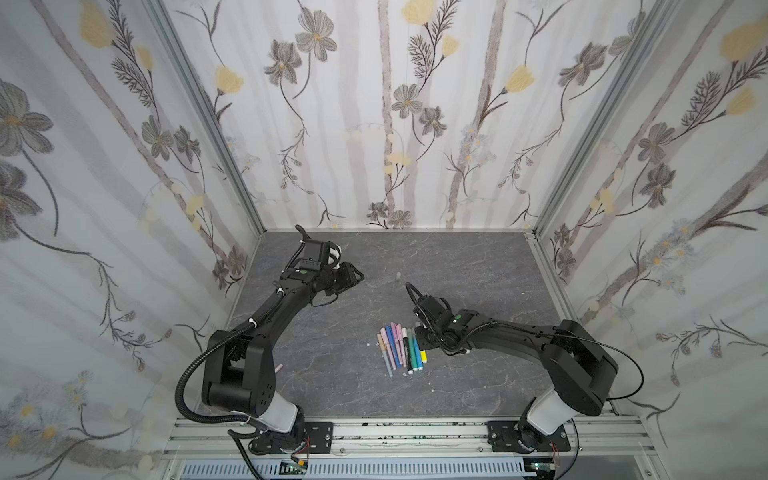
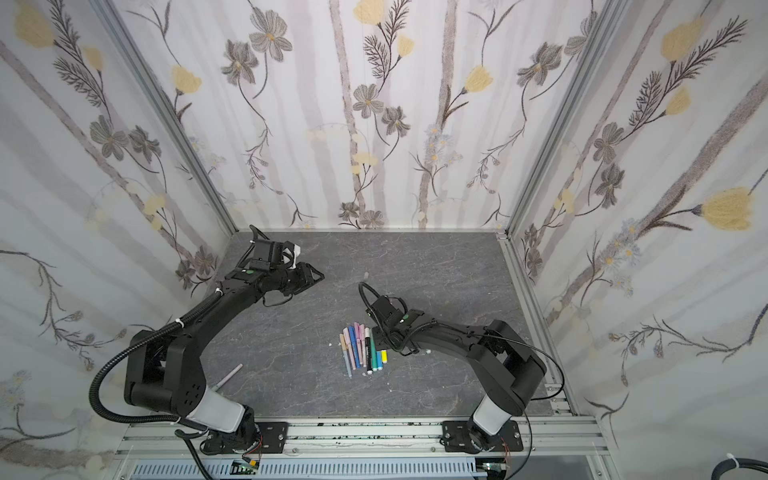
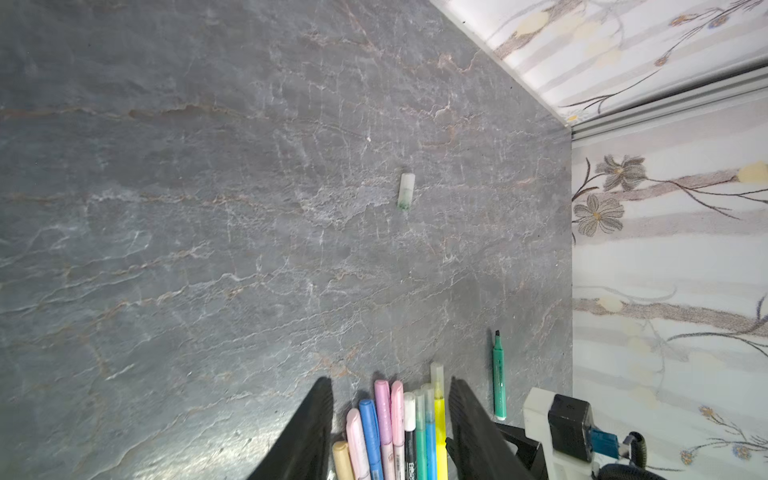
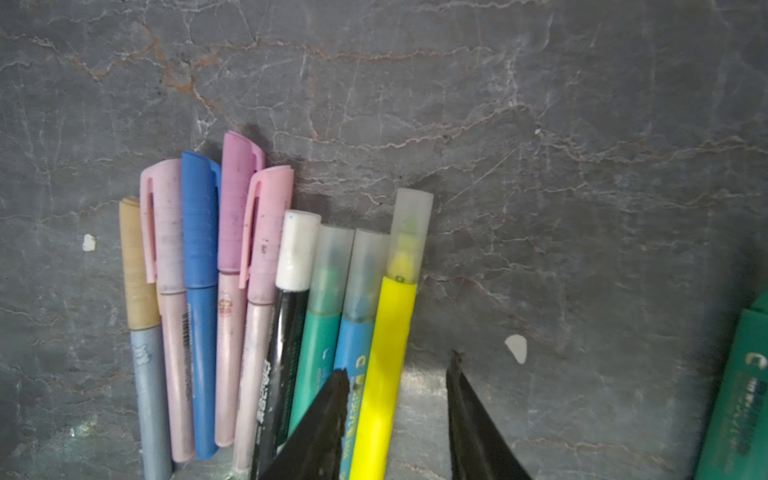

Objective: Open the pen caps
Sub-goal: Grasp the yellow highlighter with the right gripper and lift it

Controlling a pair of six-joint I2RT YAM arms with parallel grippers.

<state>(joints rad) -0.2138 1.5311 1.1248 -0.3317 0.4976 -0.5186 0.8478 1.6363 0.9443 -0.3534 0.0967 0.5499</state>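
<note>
A row of several capped pens (image 1: 399,347) lies side by side on the grey slate table (image 1: 332,374). Their pen caps point toward the back wall: tan (image 4: 135,257), pink (image 4: 164,224), blue (image 4: 199,216), purple (image 4: 237,199), white (image 4: 297,249) and frosted ones, including the yellow highlighter's (image 4: 409,232). My right gripper (image 4: 399,361) is open and low over the row, its jaws either side of the yellow barrel (image 4: 386,374), with a gap on one side. One loose frosted cap (image 3: 406,191) lies alone further back. My left gripper (image 3: 390,380) is open and empty, away from the row at the back left (image 1: 356,276).
An uncapped green highlighter (image 3: 498,374) lies beside the row, under the right arm in both top views. A pale pen (image 2: 230,375) lies near the left arm's base. Small white flecks (image 4: 516,347) dot the slate. Floral walls close in three sides.
</note>
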